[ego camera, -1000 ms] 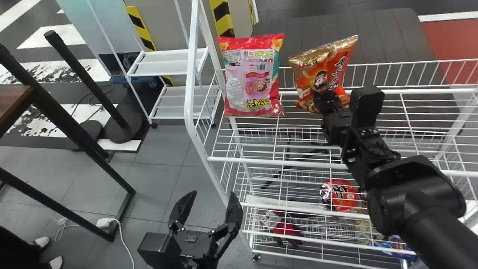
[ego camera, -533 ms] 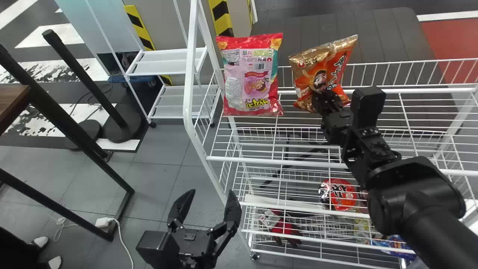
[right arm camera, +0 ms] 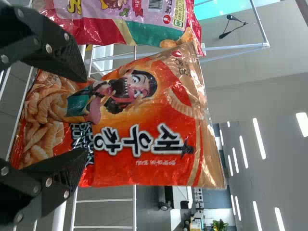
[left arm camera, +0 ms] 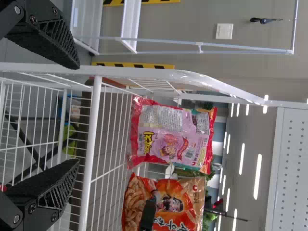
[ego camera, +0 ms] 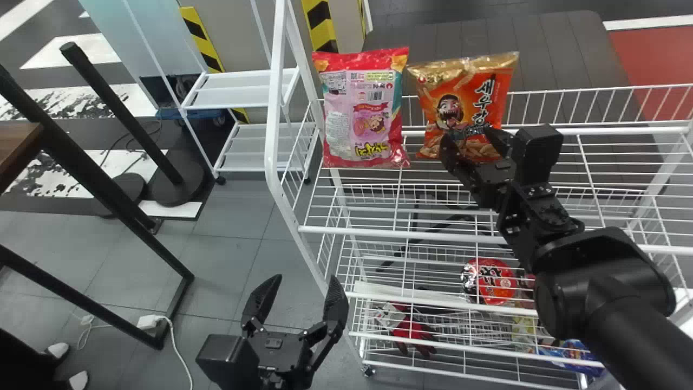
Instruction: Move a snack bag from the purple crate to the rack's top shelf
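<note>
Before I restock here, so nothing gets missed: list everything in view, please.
Tall wire rack: one, white, centre to right
Glossy orange-gold snack bag: one, orange-gold, rack's top shelf
Glossy pink-red snack bag: one, pink-red, left of it
Round-lidded tub: one, red, low in rack
Glove-like item: count unclear, red-black, low in rack
Small packets: at least two, blue and yellow, rack's low right
Shelf cart: one, white, behind left
Table: one, brown top, black legs, far left
Round bases: two, black, past table
Power adapter: one, white, left
Striped strips: several, yellow-black, background
Left gripper: one, black, left of rack
Right gripper: one, black, open, before orange-gold bag
</note>
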Action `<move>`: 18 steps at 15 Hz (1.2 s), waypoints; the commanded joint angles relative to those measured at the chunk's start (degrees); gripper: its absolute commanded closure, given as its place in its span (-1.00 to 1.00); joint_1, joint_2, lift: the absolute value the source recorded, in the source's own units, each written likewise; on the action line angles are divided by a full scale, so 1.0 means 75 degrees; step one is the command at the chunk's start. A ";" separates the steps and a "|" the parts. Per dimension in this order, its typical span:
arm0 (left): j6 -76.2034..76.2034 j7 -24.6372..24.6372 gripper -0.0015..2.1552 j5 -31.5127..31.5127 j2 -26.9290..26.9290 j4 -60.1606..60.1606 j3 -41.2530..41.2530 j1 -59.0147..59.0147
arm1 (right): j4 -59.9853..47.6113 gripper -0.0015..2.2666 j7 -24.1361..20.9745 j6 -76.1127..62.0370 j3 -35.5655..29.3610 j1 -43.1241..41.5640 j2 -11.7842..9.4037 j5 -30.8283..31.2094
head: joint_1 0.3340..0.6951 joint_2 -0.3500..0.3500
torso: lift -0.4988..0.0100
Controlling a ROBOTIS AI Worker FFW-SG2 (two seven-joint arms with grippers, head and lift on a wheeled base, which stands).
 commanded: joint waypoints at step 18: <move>0.0258 0.0023 -0.87 -0.0035 -0.0059 -0.0480 0.0077 0.0188 | -0.7430 -0.85 -0.0238 0.3975 -0.0879 0.3754 -0.0727 0.1336 | 1.00 0.94 | 0.96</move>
